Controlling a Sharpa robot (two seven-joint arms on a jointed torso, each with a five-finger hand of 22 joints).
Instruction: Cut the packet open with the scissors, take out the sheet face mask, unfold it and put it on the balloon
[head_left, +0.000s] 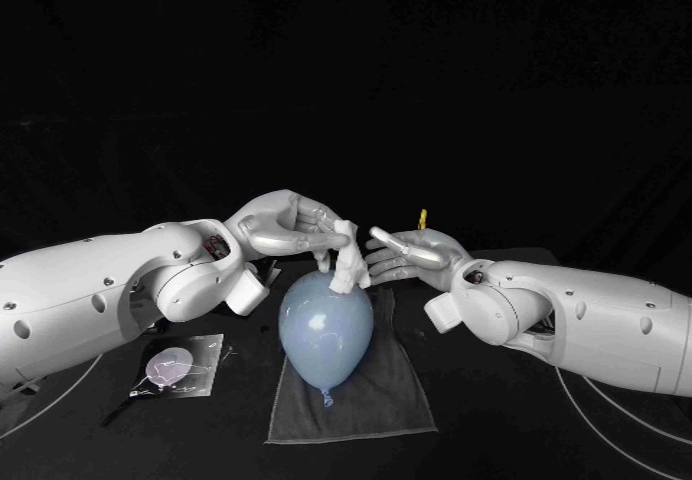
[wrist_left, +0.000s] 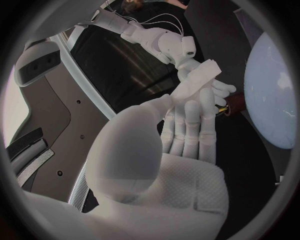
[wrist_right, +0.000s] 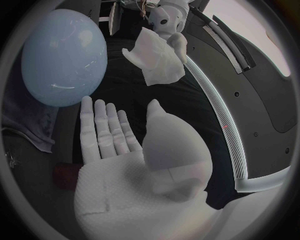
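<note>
A pale blue balloon (head_left: 326, 323) lies on a grey cloth (head_left: 353, 400) at the table's middle. My left hand (head_left: 289, 227) hovers over the balloon's far end and pinches the folded white sheet mask (head_left: 346, 262), which hangs down toward the balloon. The mask (wrist_left: 195, 82) stands between thumb and fingers in the left wrist view, and shows as a crumpled white wad (wrist_right: 156, 62) in the right wrist view. My right hand (head_left: 408, 256) is open just right of the mask, fingers spread, holding nothing. The cut packet (head_left: 179, 366) lies at the front left. The balloon (wrist_right: 61, 57) appears beyond the right palm.
A yellow scissors handle (head_left: 423, 217) sticks up behind my right hand. The grey cloth reaches toward the table's front edge. Thin cables run along the table at both sides.
</note>
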